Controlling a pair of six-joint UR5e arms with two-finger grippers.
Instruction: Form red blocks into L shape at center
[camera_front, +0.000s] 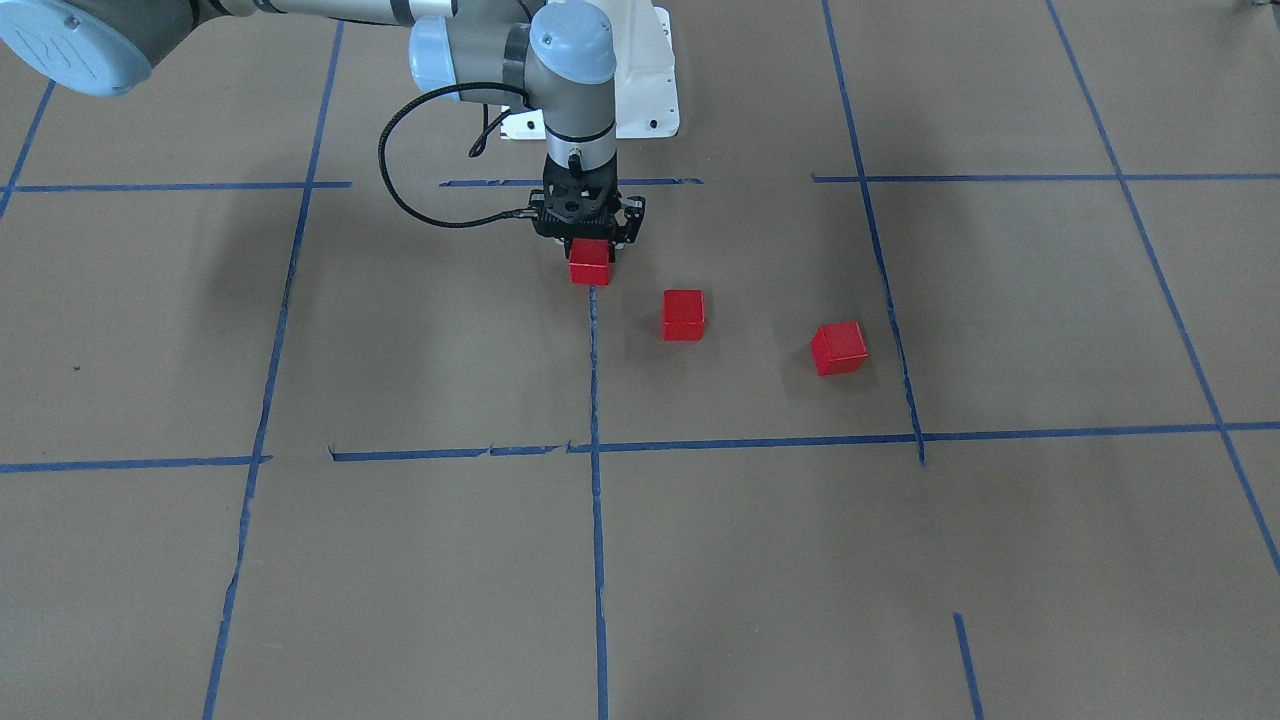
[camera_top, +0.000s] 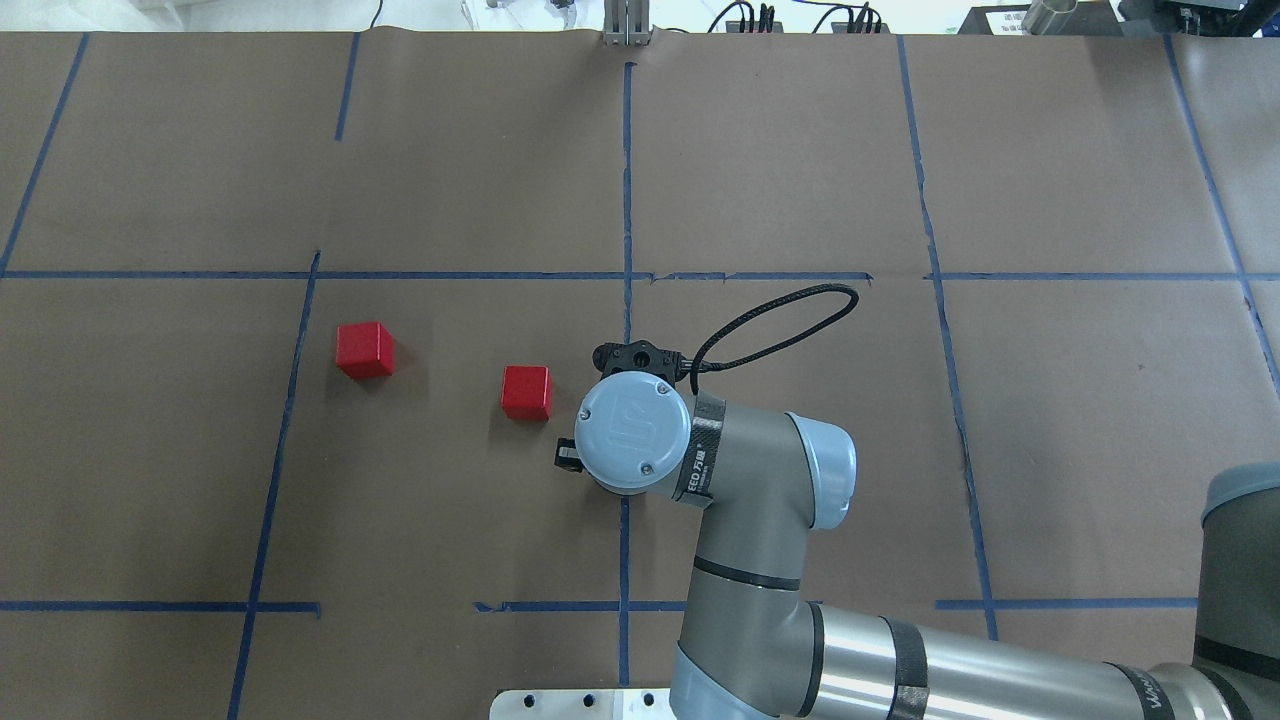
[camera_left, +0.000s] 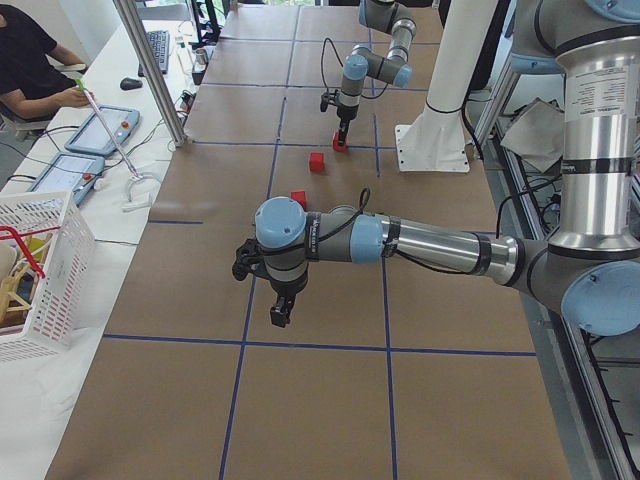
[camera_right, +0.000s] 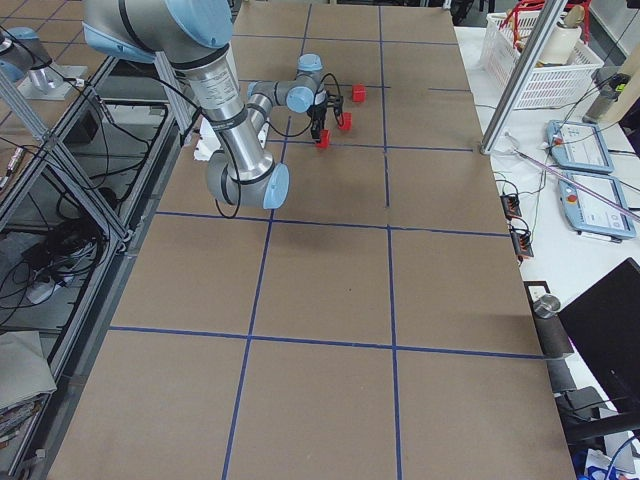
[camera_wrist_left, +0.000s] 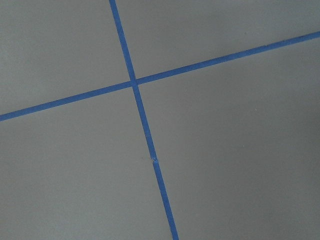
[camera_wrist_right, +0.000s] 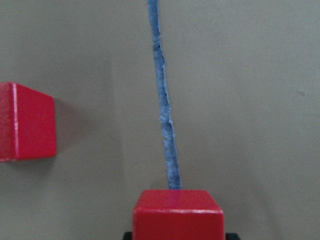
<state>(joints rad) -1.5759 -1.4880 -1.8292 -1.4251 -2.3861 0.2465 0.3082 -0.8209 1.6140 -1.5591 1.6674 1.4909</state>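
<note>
right gripper (camera_front: 590, 245) releases red block (camera_front: 590, 263), hidden overhead under wrist (camera_top: 633, 432); left gripper (camera_left: 280, 316): empty; open or shut, cannot tell.

right arm (camera_top: 760, 560): grey tubes, pale-blue joint caps | wrist cap (camera_top: 633, 432): round, three screws, embossed logo | band (camera_top: 703, 450) beside cap: black, white lettering | cable (camera_top: 800, 291) beside cap: black, looped | right gripper (camera_front: 590, 243): black | base plate (camera_top: 560, 705): white, bolt holes

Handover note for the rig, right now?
Right hand: opening around the block, at the center tape line; set down or not, can't tell.
Left hand: hovers away from the blocks; open or shut unclear.
Middle block and far block: loose, apart, on the robot's left of the line.
Done: one block at center. Left: finish releasing it, bring the other two, form the L.
</note>
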